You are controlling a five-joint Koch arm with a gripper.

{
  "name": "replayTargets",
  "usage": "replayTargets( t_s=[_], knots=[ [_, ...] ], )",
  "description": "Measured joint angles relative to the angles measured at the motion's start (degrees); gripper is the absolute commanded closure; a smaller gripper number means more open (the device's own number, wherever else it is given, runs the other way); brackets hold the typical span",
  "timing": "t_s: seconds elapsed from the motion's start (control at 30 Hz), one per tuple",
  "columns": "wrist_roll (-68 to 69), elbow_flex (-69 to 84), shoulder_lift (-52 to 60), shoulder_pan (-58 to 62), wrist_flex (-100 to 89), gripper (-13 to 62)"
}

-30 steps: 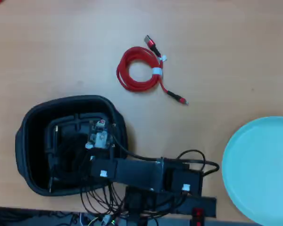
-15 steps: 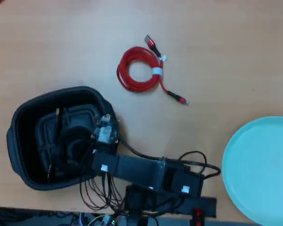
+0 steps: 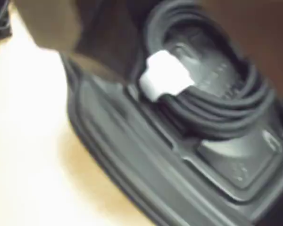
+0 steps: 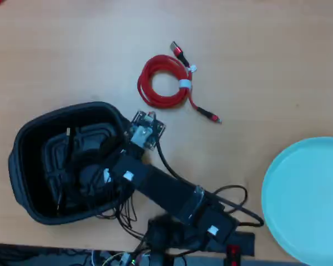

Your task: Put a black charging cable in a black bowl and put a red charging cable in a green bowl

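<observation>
The black charging cable [image 3: 212, 101], bound by a white tie, lies coiled on the ribbed floor of the black bowl [image 4: 28, 144], so the first half appears done. The red charging cable [image 4: 164, 83] lies on the wooden tabletop [image 4: 266, 55], well apart from the green bowl [image 4: 305, 199] at the right. The tool [image 4: 144, 130] sits over the bowl's right rim; whether its jaws are apart or together cannot be told.

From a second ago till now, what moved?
The arm's tool came up out of the black bowl and swung toward the red cable, leaving the black cable coiled inside. The bowl itself slid a little leftward in the overhead view. The red cable and green bowl stayed put.
</observation>
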Motion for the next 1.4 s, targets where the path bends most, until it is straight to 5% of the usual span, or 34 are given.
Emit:
replayTargets(
  t_s=[0.47,0.63,1.4],
  knots=[
    [-0.09,-1.49,-0.26,24.61,3.25,12.9],
    [2.90,-1.49,-10.63,28.39,1.23,12.9],
    [13.89,-13.97,-37.53,27.60,-6.33,6.0]
  ],
)
